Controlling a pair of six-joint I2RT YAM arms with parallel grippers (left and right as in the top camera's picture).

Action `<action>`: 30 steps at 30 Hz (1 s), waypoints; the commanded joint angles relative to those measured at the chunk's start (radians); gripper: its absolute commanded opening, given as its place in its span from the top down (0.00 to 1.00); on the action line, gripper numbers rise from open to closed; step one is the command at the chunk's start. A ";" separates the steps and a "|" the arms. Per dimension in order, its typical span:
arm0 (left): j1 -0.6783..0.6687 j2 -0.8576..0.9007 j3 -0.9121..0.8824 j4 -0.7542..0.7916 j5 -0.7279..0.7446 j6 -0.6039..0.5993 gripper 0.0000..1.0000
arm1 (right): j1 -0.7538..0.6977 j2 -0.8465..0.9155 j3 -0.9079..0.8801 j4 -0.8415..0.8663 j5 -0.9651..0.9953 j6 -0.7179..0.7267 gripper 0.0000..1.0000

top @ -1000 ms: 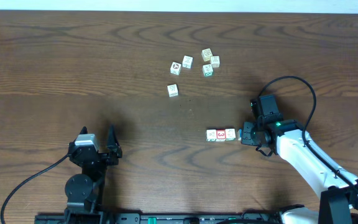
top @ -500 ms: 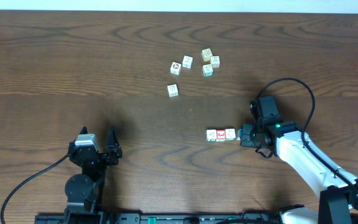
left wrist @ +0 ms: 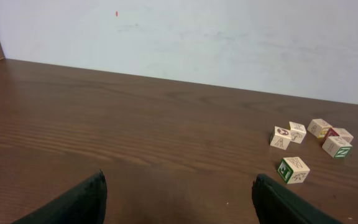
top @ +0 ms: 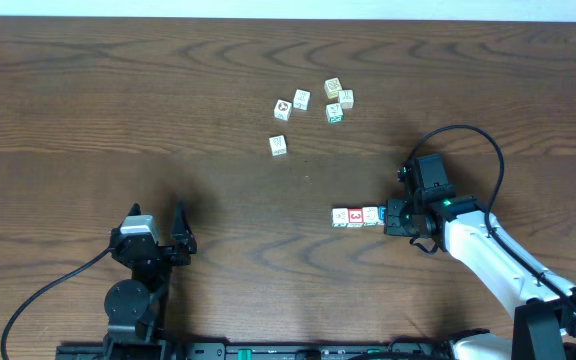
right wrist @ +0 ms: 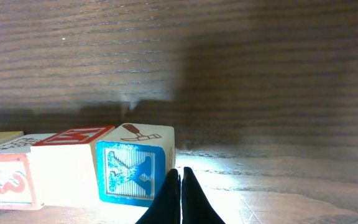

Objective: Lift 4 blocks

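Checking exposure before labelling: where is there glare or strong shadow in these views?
Right wrist: glare washes out the brown wooden table beside the blue-faced picture cube, with deep shadow behind it; overhead and left wrist: evenly lit, no glare.

The left gripper (left wrist: 179,186) sits low with jaws spread wide and nothing between them. The right gripper (right wrist: 180,177), on the outstretched right arm (top: 488,250), has its fingertips pressed fully together.
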 commanded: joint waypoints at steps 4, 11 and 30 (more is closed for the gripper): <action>0.006 -0.005 -0.018 -0.041 -0.023 -0.001 0.25 | 0.017 0.001 -0.006 0.009 -0.018 -0.020 0.99; 0.006 -0.005 -0.018 -0.041 -0.023 -0.001 0.25 | 0.019 0.001 -0.006 0.009 -0.019 -0.023 0.99; 0.006 -0.005 -0.018 -0.041 -0.023 -0.001 0.25 | 0.012 -0.005 0.005 -0.008 0.161 0.049 0.99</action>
